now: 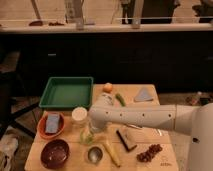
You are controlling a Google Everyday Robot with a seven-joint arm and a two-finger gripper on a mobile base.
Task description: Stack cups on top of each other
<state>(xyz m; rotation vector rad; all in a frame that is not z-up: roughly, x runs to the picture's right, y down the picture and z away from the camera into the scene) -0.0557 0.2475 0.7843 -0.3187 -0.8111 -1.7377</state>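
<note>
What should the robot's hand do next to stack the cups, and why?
Probably lower a little and close the gripper on the green cup. The gripper hangs open right at that cup, and the cup is standing on the table, not lifted. The silver cup stands free close by, nearer the camera, so a firm grip likely comes first, then a short carry.
</note>
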